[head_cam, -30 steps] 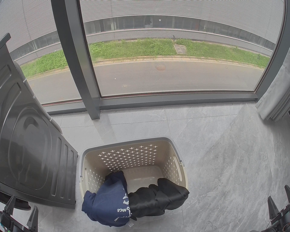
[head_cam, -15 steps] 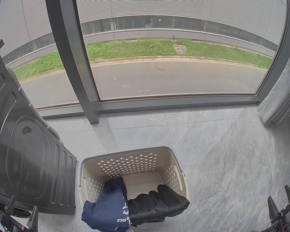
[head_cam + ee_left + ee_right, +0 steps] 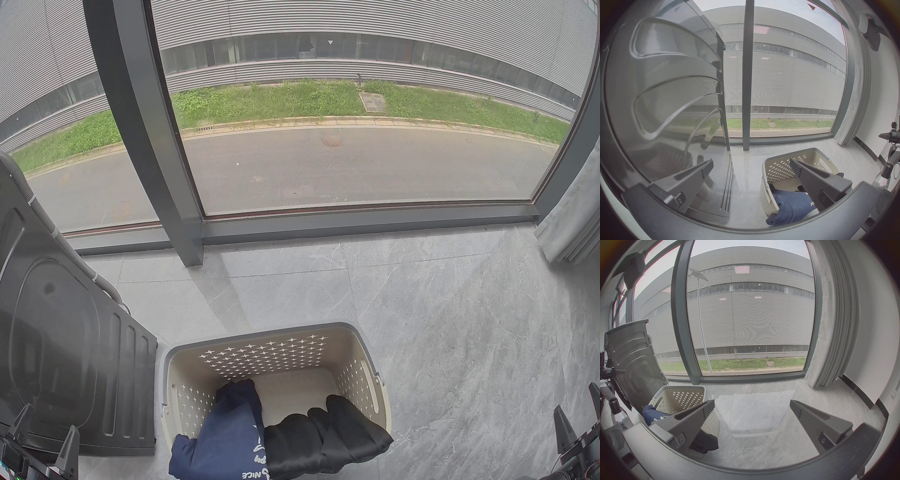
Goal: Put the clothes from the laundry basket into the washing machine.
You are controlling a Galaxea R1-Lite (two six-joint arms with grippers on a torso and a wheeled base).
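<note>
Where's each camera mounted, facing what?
Head view: on the head, facing forward and down at the beige perforated plastic laundry basket; left gripper and right gripper at lower corners.
Left wrist view: on that wrist, facing the dark grey washing machine; own open fingers.
Right wrist view: on that wrist, facing the window; own open fingers.
Shared: all three show the basket.

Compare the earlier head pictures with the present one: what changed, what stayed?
Only the camera shifted, so the whole scene slid lower in the head view. Nothing was taken hold of or let go. The navy garment and black garment stay draped over the basket beside the washing machine; left gripper and right gripper stay open, empty.
</note>
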